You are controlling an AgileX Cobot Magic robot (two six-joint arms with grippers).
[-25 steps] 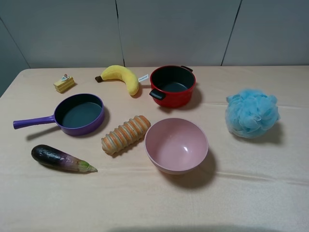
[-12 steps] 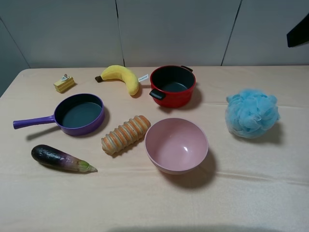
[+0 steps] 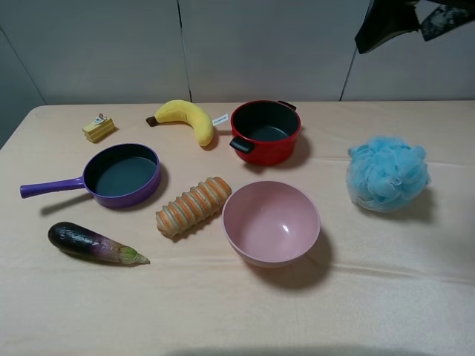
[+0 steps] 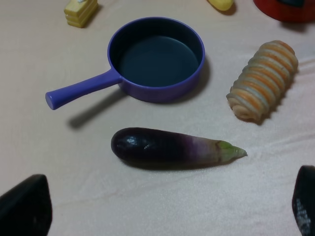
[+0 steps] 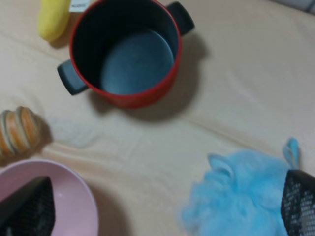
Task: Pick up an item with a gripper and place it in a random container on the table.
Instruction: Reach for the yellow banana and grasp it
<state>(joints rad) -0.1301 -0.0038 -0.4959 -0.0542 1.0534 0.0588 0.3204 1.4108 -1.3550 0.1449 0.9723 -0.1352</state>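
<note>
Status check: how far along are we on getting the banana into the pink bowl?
Done: nothing; the banana lies on the table beside the red pot, and the pink bowl is empty. In hand: the right gripper hangs open high over the table's far right, holding nothing. To do: reach, grasp, carry, drop.

The bulky black right arm [image 3: 384,26] is a dark, angular, matte shape, and one part beside it has a fine mesh-like surface. The right gripper [image 5: 162,206] has black fingers [image 5: 27,209] with blunt, rounded tips and a fine cross-hatched grip texture. The left gripper [image 4: 165,206] has matching black fingers [image 4: 24,209], smooth and rounded, one faintly speckled.
</note>
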